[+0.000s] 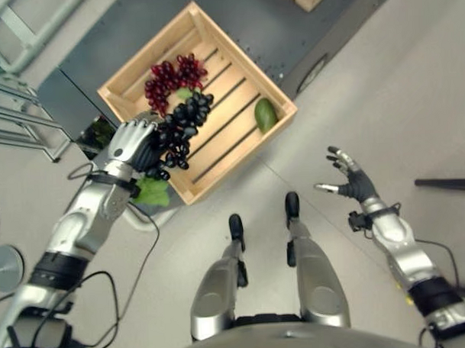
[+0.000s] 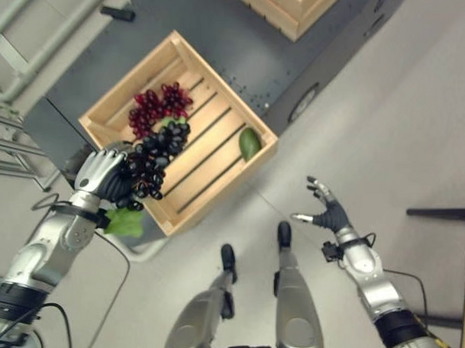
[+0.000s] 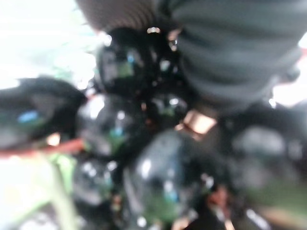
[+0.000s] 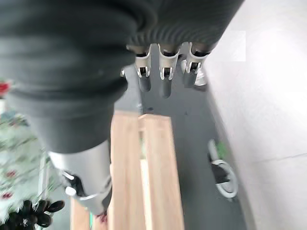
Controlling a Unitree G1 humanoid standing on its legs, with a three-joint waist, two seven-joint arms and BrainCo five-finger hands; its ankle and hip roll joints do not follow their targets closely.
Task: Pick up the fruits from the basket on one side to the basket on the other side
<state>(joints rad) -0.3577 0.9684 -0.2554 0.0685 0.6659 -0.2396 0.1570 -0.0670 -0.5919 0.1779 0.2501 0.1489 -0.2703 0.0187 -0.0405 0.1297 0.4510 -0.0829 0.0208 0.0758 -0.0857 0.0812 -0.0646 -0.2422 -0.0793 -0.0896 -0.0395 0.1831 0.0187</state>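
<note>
My left hand (image 1: 132,145) is shut on a bunch of black grapes (image 1: 182,130) with a green leaf (image 1: 153,192) hanging below it, held over the near left edge of a wooden crate (image 1: 236,58). The dark berries (image 3: 144,158) press right up against that hand in the left wrist view. In the crate lie a bunch of red grapes (image 1: 170,79) at the far side and a green avocado (image 1: 265,113) by the right wall. My right hand (image 1: 353,181) hangs open over the floor, well to the right of the crate.
The crate stands on a low dark grey platform (image 1: 289,34). A second wooden crate (image 2: 292,8) sits at the top on the same platform. Metal frame legs (image 1: 17,120) stand at the left. Light grey floor (image 1: 413,99) spreads to the right.
</note>
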